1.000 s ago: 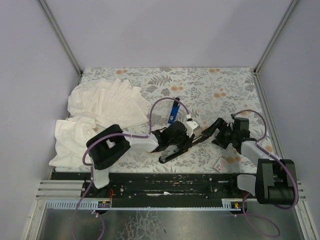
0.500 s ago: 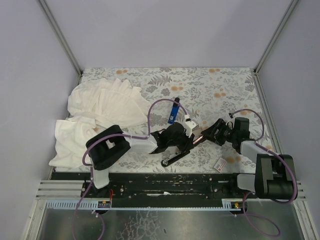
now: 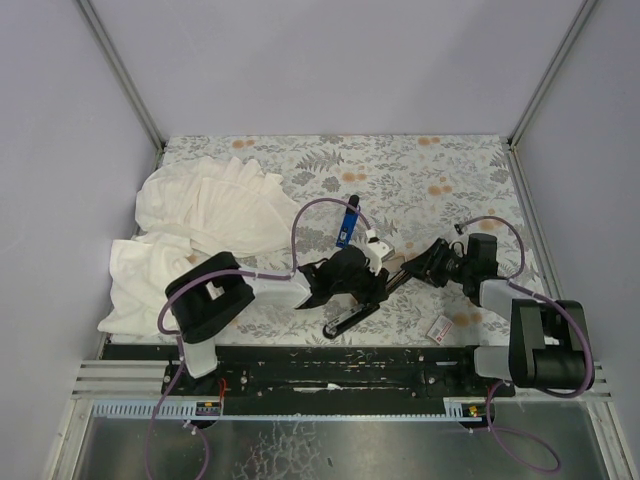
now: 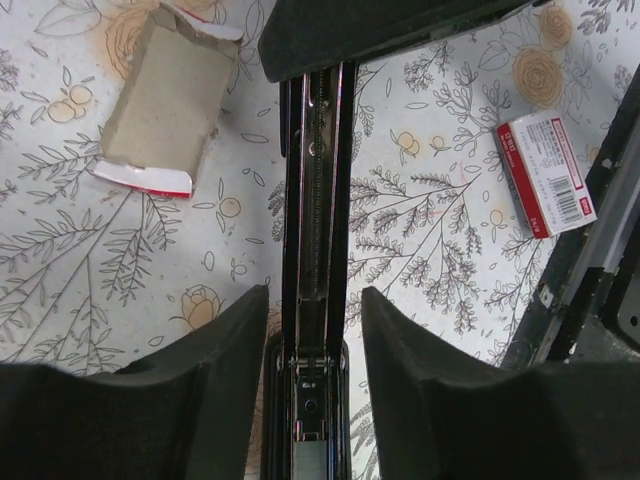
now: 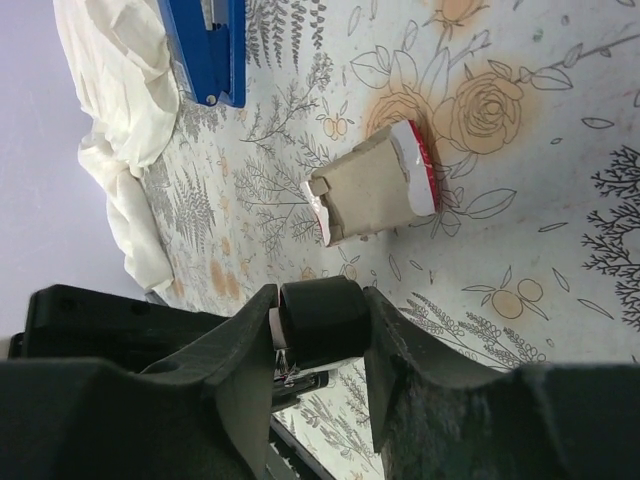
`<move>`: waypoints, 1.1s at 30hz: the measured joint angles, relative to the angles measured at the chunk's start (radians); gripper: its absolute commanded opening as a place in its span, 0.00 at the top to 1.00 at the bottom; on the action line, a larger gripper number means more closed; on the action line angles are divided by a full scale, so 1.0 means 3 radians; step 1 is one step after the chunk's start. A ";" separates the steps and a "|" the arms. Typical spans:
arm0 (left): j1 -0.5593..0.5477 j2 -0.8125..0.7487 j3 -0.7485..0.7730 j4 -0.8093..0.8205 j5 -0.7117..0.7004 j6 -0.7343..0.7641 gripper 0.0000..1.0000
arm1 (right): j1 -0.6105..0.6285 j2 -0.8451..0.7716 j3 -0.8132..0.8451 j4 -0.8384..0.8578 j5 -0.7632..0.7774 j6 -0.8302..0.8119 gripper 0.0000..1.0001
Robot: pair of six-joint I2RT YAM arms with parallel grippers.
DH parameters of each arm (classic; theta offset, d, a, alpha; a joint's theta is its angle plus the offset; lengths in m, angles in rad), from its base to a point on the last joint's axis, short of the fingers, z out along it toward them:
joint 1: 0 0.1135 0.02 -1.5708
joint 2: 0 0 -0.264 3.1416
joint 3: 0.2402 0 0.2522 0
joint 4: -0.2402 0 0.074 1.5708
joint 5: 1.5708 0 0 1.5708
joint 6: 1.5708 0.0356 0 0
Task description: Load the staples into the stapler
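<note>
Now the left gripper (image 4: 312, 300) is opening around the rear of the stapler (image 4: 316, 180), whose open channel runs straight away from it toward the right gripper (image 5: 320, 295); that one pinches a black rounded part, seemingly the raised lid; since a second ago the right arm has closed in on that far end; the staples box (image 4: 540, 172) lies on the table off the channel's right side, apart from both grippers, nearer the right arm.
</note>
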 measured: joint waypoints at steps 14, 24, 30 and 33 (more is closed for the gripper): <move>-0.0081 -0.0821 -0.0510 -0.0584 -0.0313 0.0056 0.38 | 0.0004 -0.0509 0.0402 -0.0793 0.0351 -0.0768 0.78; -0.0264 -0.1008 -0.0823 -0.0816 -0.0453 -0.0014 0.53 | 0.0013 -0.0532 0.0573 -0.1045 0.0411 -0.0982 0.74; -0.0267 -0.0923 -0.0819 -0.0797 -0.0529 0.0005 0.56 | 0.0055 -0.0609 0.0605 -0.1160 0.0420 -0.1072 0.73; -0.0267 -0.0884 -0.0797 -0.0797 -0.0576 0.0024 0.56 | 0.0102 -0.0650 0.0617 -0.1204 0.0450 -0.1111 0.73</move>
